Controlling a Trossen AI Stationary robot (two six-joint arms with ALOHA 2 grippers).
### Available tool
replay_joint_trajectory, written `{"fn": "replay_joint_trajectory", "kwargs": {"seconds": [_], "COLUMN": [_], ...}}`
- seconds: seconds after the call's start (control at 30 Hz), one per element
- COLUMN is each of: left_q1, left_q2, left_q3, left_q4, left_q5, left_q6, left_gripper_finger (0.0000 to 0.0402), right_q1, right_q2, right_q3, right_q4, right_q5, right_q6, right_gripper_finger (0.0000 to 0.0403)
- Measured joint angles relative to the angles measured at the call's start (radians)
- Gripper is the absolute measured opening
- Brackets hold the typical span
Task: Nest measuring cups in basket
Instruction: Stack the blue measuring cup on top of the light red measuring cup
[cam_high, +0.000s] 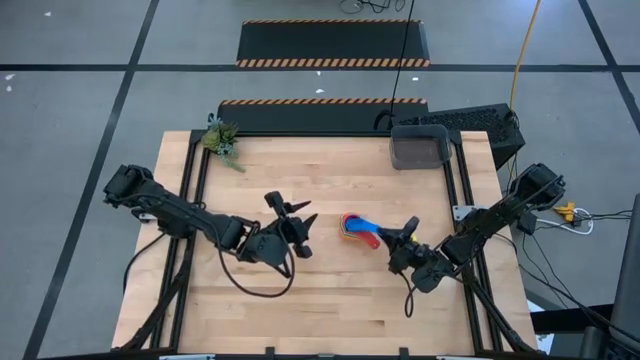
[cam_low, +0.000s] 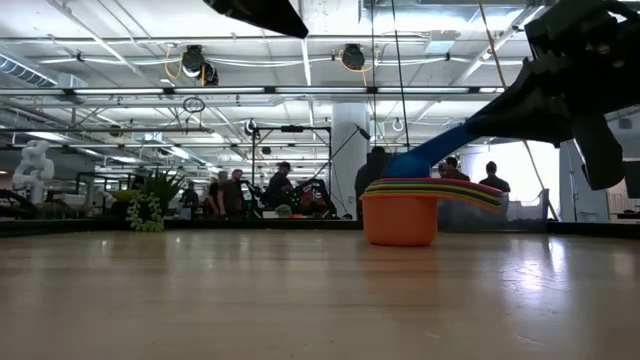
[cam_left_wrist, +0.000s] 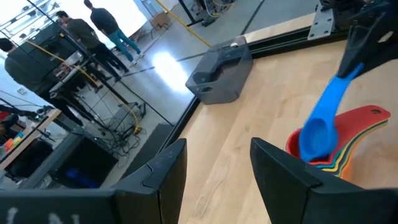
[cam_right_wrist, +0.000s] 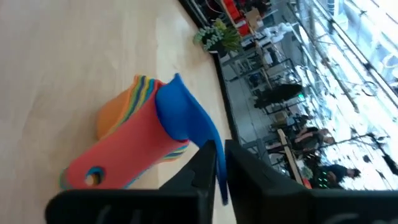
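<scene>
Several measuring cups sit nested in a stack (cam_high: 350, 228) at mid-table, with an orange cup (cam_low: 400, 220) at the bottom, standing on the wood. A blue cup (cam_left_wrist: 317, 134) lies on top with its bowl in the stack, and my right gripper (cam_high: 388, 237) is shut on its handle. My left gripper (cam_high: 300, 212) stands open to the stack's left, clear of it. The dark grey basket (cam_high: 420, 147) stands at the table's far right edge. My right gripper pinches the blue cup's handle (cam_right_wrist: 208, 134) near its free end between its two fingers. It comes from the table's right, nearly level. The handle (cam_low: 440, 150) slants up from the stack to the fingers, and the bowl (cam_right_wrist: 174, 106) rests tilted in the nested cups.
A small green plant (cam_high: 222, 140) stands at the far left corner. A black box stands behind the basket, off the table's far right. Bare wood lies between the stack and the basket. People stand in the room beyond.
</scene>
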Motion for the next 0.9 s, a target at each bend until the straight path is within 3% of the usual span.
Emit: {"fn": "replay_joint_trajectory", "kwargs": {"seconds": [0.5, 0.7, 0.9], "left_q1": [0.003, 0.002, 0.003], "left_q2": [0.0, 0.0, 0.0], "left_q3": [0.0, 0.0, 0.0], "left_q4": [0.0, -0.001, -0.001], "left_q5": [0.032, 0.039, 0.039], "left_q6": [-0.013, -0.021, -0.023], "left_gripper_finger": [0.0179, 0.0179, 0.0179], "right_q1": [0.001, 0.002, 0.005], "right_q2": [0.0, 0.0, 0.0], "right_q3": [0.0, 0.0, 0.0], "right_q4": [0.0, -0.005, -0.009], "right_q5": [-0.061, -0.134, -0.138], "right_q6": [0.035, 0.11, 0.136], "right_gripper_finger": [0.0112, 0.0133, 0.0137]}}
